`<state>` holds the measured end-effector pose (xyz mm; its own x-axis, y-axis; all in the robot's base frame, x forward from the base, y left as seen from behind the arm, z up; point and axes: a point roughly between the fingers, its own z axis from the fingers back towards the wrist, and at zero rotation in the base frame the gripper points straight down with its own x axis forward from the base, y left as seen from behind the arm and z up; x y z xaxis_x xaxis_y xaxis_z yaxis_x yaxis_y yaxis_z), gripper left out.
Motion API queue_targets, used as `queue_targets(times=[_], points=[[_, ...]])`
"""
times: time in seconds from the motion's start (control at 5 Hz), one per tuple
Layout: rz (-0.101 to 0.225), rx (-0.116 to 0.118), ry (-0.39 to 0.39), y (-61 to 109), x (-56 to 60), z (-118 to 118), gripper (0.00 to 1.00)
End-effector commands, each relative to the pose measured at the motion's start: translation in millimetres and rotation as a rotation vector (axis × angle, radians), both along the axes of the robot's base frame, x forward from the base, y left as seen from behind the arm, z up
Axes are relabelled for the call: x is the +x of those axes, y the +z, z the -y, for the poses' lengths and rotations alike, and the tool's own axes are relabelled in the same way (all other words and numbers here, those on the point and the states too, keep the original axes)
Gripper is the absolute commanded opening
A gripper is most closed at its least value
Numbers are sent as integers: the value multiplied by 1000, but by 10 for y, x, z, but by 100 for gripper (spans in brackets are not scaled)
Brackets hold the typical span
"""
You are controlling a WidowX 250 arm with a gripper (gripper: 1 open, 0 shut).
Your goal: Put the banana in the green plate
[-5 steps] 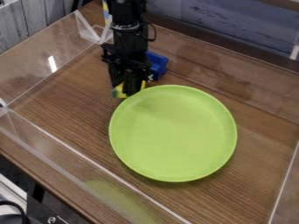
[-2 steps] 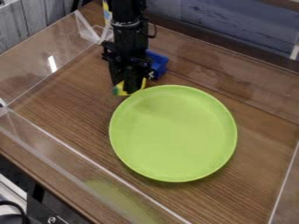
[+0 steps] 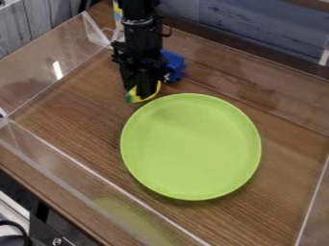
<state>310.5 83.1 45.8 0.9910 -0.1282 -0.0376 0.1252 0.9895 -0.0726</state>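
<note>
Wooden table [image 3: 77,125]: one green plate [image 3: 190,144], one banana [image 3: 135,94] gripped by end effector [image 3: 140,93].

End effector [image 3: 139,93] on banana [image 3: 135,96] — beside green plate [image 3: 193,144]

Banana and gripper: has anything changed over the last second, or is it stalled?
Little has visibly changed. The gripper has risen a little beside the far-left rim of the green plate, with yellow of the banana between its fingers. The blue block shows slightly more from behind the arm. The plate is unmoved and still empty.
</note>
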Motion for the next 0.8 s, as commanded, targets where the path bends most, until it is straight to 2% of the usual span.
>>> queue_targets(times=[0.0,0.2,0.6], points=[[100,7,-42,308,93,135,0],[122,-2,-67,448,41,271,0],[130,-30,-150,536,-218,714,0]])
